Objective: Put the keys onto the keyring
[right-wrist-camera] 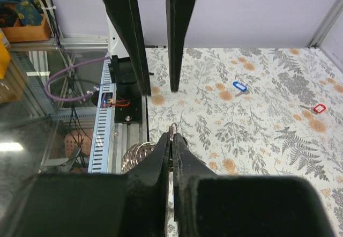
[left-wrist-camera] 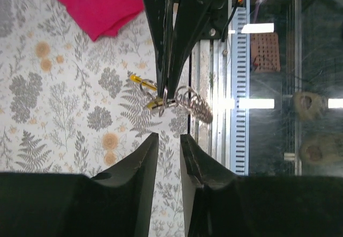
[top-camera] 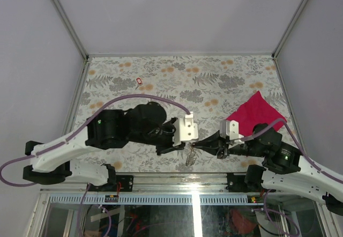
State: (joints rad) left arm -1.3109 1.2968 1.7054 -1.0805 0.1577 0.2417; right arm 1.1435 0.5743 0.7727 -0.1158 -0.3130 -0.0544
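Observation:
My right gripper (right-wrist-camera: 172, 140) is shut on the thin metal keyring (right-wrist-camera: 172, 130), whose top arc sticks out just above the fingertips. In the left wrist view the keyring (left-wrist-camera: 163, 93) hangs from the right fingers (left-wrist-camera: 170, 49) with small yellow pieces (left-wrist-camera: 137, 80) and a wire coil (left-wrist-camera: 195, 104) attached. My left gripper (left-wrist-camera: 169, 139) is open and empty, pointing at the ring a short way off. From above, both grippers meet near the table's near edge, with the ring (top-camera: 190, 156) below them. A blue key (right-wrist-camera: 239, 86) and a red key (right-wrist-camera: 319, 108) lie on the floral table; the red key (top-camera: 139, 81) is towards the back, left of centre.
A magenta cloth (top-camera: 256, 113) lies at the right of the floral table (top-camera: 214, 81), behind the right arm. The table's near edge with a metal rail (top-camera: 177, 180) lies directly under the grippers. White walls enclose the table on three sides.

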